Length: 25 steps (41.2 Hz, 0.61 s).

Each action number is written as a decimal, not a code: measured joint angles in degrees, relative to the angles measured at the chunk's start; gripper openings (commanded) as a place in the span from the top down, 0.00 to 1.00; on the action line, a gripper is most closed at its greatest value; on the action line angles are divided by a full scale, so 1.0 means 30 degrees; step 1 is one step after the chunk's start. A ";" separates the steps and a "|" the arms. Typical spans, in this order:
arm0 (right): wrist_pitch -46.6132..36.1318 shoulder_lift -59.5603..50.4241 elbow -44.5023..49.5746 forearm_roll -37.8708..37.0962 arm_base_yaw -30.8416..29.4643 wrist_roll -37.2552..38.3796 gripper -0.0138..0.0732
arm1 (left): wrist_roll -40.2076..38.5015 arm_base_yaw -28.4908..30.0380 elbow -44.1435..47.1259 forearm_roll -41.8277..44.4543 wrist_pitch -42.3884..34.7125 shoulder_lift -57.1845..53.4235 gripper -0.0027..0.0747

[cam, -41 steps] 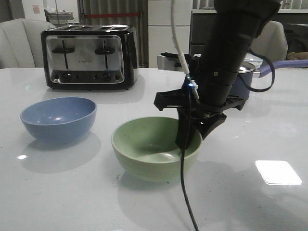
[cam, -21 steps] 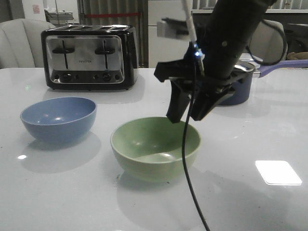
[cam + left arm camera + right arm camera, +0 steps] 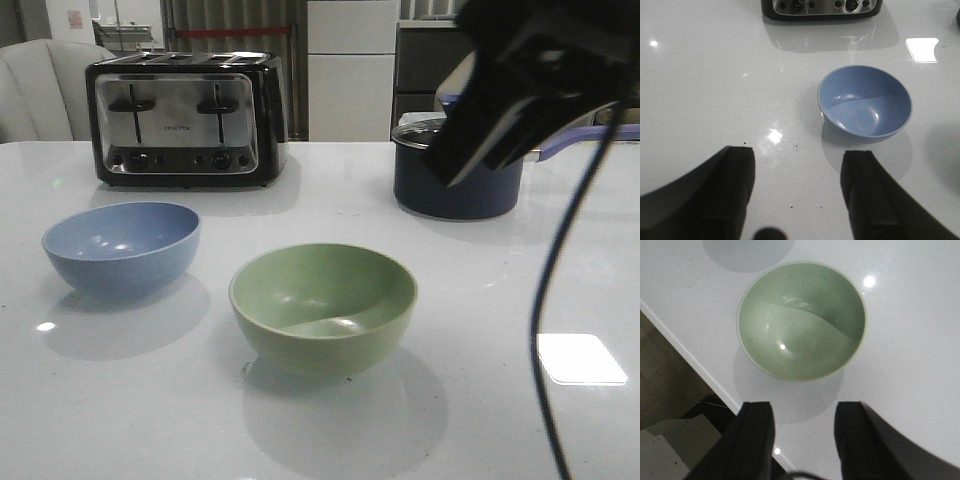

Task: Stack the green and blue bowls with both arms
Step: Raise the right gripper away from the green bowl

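The pale green bowl (image 3: 322, 305) stands upright near the middle of the table and also shows below in the right wrist view (image 3: 801, 320). The light blue bowl (image 3: 120, 245) stands apart to its left and shows in the left wrist view (image 3: 865, 102). My right gripper (image 3: 802, 410) is open and empty, high above the table near the green bowl; in the front view the right arm (image 3: 510, 90) is a blurred dark shape at upper right. My left gripper (image 3: 797, 155) is open and empty, above bare table short of the blue bowl. It is out of the front view.
A black and chrome toaster (image 3: 185, 118) stands at the back left. A dark navy lidded saucepan (image 3: 455, 170) stands at the back right, partly behind the right arm. A thin black cable (image 3: 545, 330) hangs down on the right. The table's edge (image 3: 690, 365) shows in the right wrist view.
My right gripper has left the green bowl's right rim and risen up and to the right. The green bowl stays on the table, shifted slightly left. The blue bowl has not moved.
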 measured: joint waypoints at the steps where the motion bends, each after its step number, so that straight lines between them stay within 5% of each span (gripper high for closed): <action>1: 0.0000 -0.0374 0.0392 -0.0047 0.0000 0.0000 0.37 | 0.0000 0.0000 0.0000 0.0000 0.0000 0.0000 0.40; 25: -0.0639 -0.4587 0.4179 -0.0220 -0.0064 0.0517 0.37 | 0.1188 -0.0952 -0.2398 0.0000 0.2601 0.2319 0.40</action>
